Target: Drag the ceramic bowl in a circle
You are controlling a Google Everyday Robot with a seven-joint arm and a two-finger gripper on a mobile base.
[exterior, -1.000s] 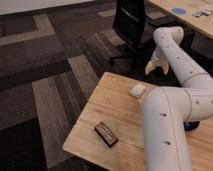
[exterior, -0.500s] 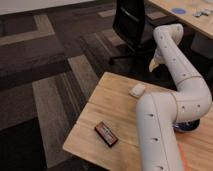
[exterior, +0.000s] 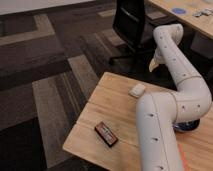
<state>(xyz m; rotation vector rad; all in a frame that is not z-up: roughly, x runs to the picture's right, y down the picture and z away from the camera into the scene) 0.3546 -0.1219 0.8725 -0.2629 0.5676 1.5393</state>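
Gripper point(exterior: 154, 64) hangs released and empty beyond the table's point(exterior: 115, 95) far edge, beside a black chair point(exterior: 131, 25) | dark blue bowl point(exterior: 185, 127) sits on the table, half hidden under the arm | small white cup point(exterior: 137, 90) and red-black packet point(exterior: 106, 134) well apart

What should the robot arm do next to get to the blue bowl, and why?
Probably swing the gripper back and down toward the ceramic bowl. The gripper hangs open past the table's far edge, holding nothing, while the bowl sits mostly hidden behind the arm, so nothing can drag it yet.
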